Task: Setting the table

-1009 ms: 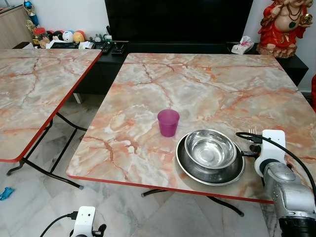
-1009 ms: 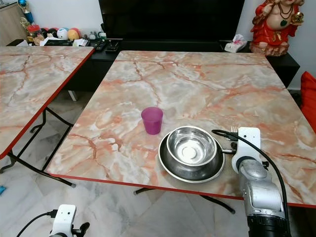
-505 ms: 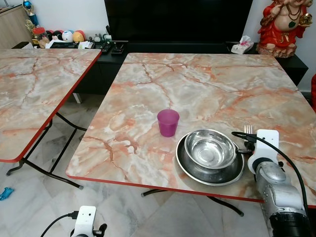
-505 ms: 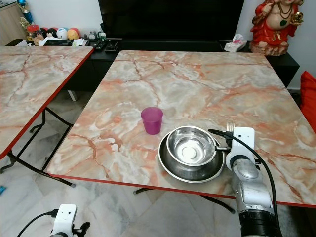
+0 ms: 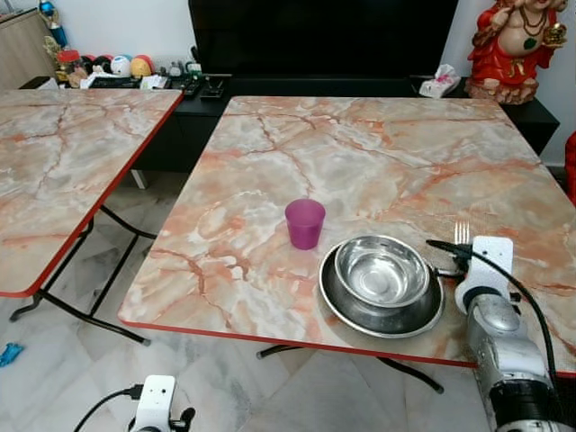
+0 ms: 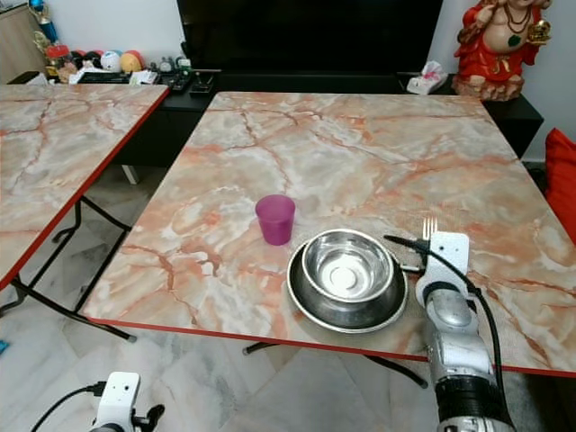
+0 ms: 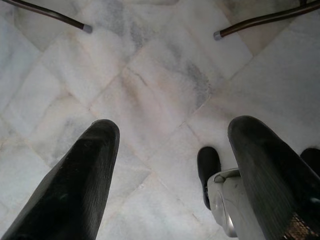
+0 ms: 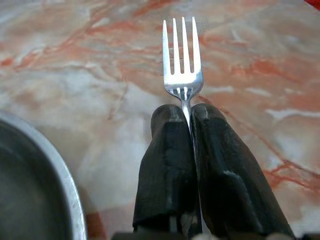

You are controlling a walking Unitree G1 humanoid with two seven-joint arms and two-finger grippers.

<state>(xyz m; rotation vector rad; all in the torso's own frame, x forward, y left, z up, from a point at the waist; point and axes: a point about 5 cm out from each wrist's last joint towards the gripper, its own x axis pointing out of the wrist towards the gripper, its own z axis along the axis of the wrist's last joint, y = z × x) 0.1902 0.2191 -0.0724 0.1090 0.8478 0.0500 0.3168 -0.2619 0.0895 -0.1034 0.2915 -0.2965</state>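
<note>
A steel bowl [image 5: 382, 273] sits inside a wider steel plate [image 5: 335, 306] near the front edge of the marble table [image 5: 360, 153]. A purple cup [image 5: 305, 223] stands just left of them. My right gripper [image 8: 185, 117] is shut on a silver fork [image 8: 182, 65], whose tines [image 5: 463, 232] point away from me over the tabletop just right of the plate. The plate's rim [image 8: 60, 175] lies close beside the fork. My left gripper [image 7: 172, 150] hangs open low over the floor tiles.
A second marble table [image 5: 63, 162] stands to the left with a gap between the two. A dark TV cabinet [image 5: 324, 85] with small items runs along the back. A red statue [image 5: 517, 45] stands at the back right. My own foot [image 7: 225, 185] is below the left gripper.
My right gripper with the fork has shifted a little further from me and rightward beside the plate. The camera view has drifted slightly. Bowl, plate and cup stay put.
</note>
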